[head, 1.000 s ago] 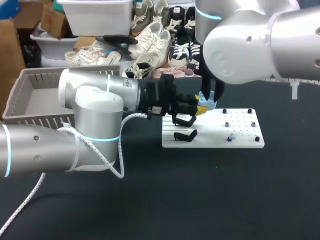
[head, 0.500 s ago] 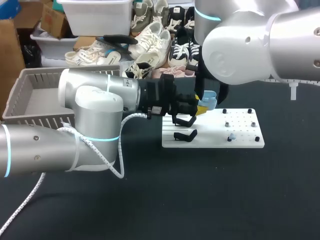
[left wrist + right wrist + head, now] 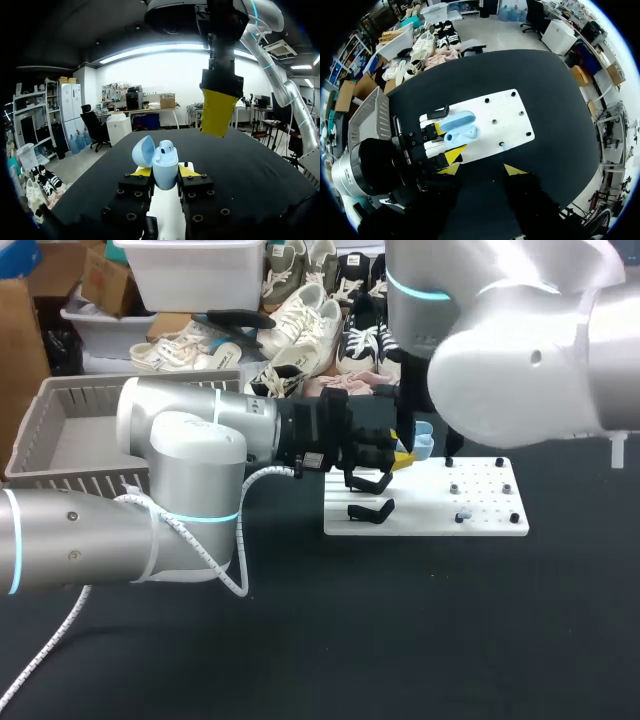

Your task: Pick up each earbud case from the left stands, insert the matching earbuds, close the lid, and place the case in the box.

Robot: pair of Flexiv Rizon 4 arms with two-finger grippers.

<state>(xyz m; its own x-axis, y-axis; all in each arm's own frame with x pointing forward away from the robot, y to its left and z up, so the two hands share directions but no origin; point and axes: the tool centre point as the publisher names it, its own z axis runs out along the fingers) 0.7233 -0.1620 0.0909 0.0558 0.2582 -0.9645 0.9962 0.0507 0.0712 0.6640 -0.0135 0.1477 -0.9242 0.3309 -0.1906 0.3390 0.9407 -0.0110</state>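
A light blue earbud case (image 3: 165,165) stands upright with its lid swung open, and my left gripper (image 3: 165,172) is shut on its body. One earbud (image 3: 166,146) sits in the case. A yellow fingertip (image 3: 218,112) of my right arm hangs above and just beyond the case, apart from it. In the right wrist view my right gripper (image 3: 482,167) is open and holds nothing, high over the case (image 3: 459,129). In the head view the case (image 3: 420,440) shows over the middle of the white board's back edge.
Two black stands (image 3: 370,510) sit on the board's left part. A small blue earbud (image 3: 462,513) rests among pegs on its right part. A grey slatted basket (image 3: 70,440) stands at the table's far left, behind my left arm.
My right gripper has opened and lifted away from the case. My left gripper has kept still with the case in it.
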